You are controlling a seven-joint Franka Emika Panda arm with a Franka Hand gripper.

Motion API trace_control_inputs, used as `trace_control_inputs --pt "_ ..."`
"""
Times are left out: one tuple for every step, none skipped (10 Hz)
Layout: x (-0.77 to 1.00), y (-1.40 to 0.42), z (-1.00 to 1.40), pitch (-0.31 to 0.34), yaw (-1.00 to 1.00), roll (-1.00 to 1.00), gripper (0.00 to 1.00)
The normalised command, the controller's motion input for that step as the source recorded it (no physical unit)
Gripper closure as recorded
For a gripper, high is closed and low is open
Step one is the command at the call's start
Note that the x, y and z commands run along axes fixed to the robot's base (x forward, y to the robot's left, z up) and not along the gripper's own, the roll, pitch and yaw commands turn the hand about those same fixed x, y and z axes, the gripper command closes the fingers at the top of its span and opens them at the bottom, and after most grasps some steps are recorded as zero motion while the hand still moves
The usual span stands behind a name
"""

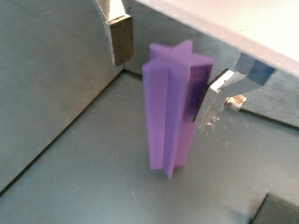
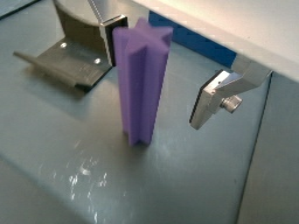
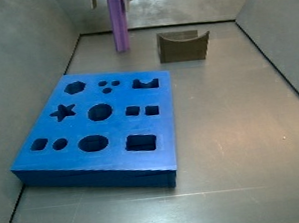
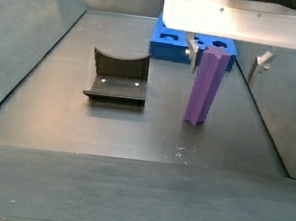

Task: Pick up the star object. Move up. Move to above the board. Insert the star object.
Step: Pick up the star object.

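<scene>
The star object (image 4: 206, 84) is purple all over, a bit darker on its shaded sides, and it stands between the pincer's (image 1: 170, 66) shiny silver fingers (image 1: 219, 96) at the far end of the dull grey floor (image 3: 233, 115). The board (image 3: 100, 129) is bright blue, and its cut-out holes look dark blue to black. The fixture (image 4: 117, 77) looks dark grey-brown in both side views, and the big part above the pincer is white (image 4: 235, 14).
</scene>
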Motion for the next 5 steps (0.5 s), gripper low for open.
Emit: trace_control_inputs --pt "0.0 0.0 0.0 0.0 0.0 0.0 1.0" --pt "0.0 -0.01 0.0 0.0 0.0 0.0 1.0" --pt "0.0 0.0 0.0 0.0 0.0 0.0 1.0" --pt "0.0 0.0 0.0 0.0 0.0 0.0 1.0" --pt "0.0 0.0 0.0 0.0 0.0 0.0 1.0"
